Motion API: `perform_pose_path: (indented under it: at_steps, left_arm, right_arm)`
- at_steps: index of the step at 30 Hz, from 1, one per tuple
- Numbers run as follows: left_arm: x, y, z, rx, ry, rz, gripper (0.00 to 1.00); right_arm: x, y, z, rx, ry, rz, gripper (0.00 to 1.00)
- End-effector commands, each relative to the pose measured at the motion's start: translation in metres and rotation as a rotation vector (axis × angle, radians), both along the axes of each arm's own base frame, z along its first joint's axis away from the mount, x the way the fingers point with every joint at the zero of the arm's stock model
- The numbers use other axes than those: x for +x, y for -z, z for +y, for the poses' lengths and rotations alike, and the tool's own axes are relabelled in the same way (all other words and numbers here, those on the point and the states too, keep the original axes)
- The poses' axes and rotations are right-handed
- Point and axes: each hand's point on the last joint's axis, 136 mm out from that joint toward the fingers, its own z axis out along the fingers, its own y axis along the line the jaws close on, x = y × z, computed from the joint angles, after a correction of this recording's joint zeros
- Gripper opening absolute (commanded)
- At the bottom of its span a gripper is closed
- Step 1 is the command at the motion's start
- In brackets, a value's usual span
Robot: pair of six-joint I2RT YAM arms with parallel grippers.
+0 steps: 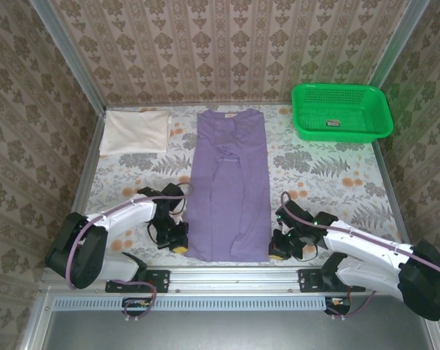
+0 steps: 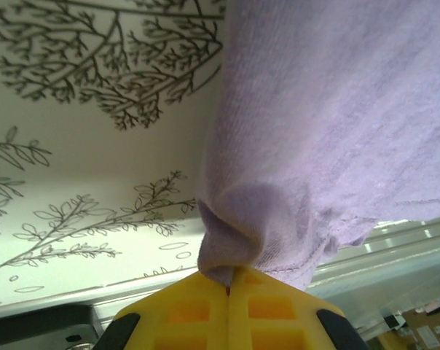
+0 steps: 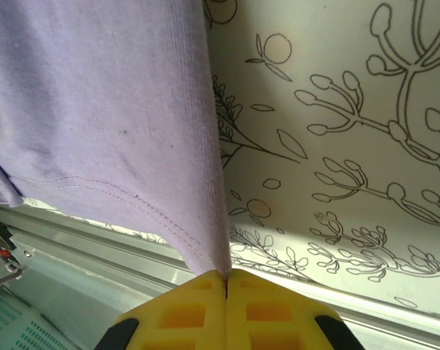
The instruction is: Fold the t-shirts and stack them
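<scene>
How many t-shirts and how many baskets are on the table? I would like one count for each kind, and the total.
T-shirts: 2 (purple t-shirt, cream t-shirt)
Baskets: 1 (green basket)
Total: 3

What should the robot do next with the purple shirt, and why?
Probably lift both near corners together and carry them toward the collar. The left gripper and right gripper are each shut on a hem corner of the purple shirt, which lies flat.
</scene>
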Motion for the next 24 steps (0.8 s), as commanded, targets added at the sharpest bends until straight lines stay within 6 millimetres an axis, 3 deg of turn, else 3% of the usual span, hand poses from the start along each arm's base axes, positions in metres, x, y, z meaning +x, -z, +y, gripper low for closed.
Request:
perform_pose_path:
  at_steps: [1, 3, 8, 12, 15, 18, 24]
  left_arm:
    - [0.003, -0.019, -0.015, -0.079, 0.047, 0.014, 0.00]
    - [0.012, -0.030, -0.023, -0.109, 0.057, -0.001, 0.00]
    - [0.059, -0.066, -0.037, -0.161, 0.039, -0.099, 0.00]
    - [0.113, -0.085, -0.047, -0.188, -0.011, -0.174, 0.00]
    - [0.165, -0.096, -0.047, -0.216, -0.095, -0.219, 0.00]
    - [0.207, -0.098, -0.052, -0.240, -0.121, -0.235, 0.00]
    - [0.276, -0.083, -0.050, -0.225, -0.160, -0.238, 0.00]
  right_arm:
    - [-0.009, 0.001, -0.008, -0.020, 0.046, 0.067, 0.00]
    - [0.001, -0.008, -0.006, -0.001, 0.070, 0.041, 0.00]
    - [0.055, -0.046, -0.009, 0.060, 0.177, -0.068, 0.00]
    - [0.110, -0.075, -0.010, 0.096, 0.225, -0.150, 0.00]
    - [0.151, -0.085, -0.010, 0.082, 0.229, -0.185, 0.00]
    - [0.193, -0.090, -0.018, 0.048, 0.269, -0.220, 0.00]
    - [0.271, -0.068, -0.027, 0.000, 0.329, -0.196, 0.00]
